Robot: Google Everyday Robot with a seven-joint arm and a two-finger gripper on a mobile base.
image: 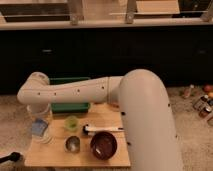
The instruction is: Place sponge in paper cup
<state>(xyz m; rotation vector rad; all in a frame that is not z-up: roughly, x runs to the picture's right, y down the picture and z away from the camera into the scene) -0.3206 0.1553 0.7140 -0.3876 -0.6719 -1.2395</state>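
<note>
The white tubular robot arm [75, 91] extends from the large white shoulder housing on the right across the scene to the left, over the back part of the small wooden table [55, 156]. At the arm's left end, the two-finger gripper [41, 119] points downward above the table's left portion. The finger state cannot be told: the fingers are seen only through a pale, translucent shape around the gripper's lower end.

The small light-blue rectangular sponge [39, 128] sits directly below the gripper, at its tip, inside or against that pale shape, which appears to be the paper cup [43, 136]. Whether the sponge is held by the fingers or rests free in the cup cannot be determined.

Other items on the table:
- A green rectangular tray [70, 105] lies at the back edge, partly hidden behind the arm.
- A small light-green cup [71, 123] stands near the centre, right of the gripper.
- A small metallic cup [72, 144] stands near the front edge, below the green cup.
- A dark reddish-brown round bowl [103, 144] stands just right of the metallic cup.
- A dark-and-white elongated utensil [102, 129] lies behind the bowl.

Several small bottles [201, 102] stand on the floor at the far right, well apart from the table.
</note>
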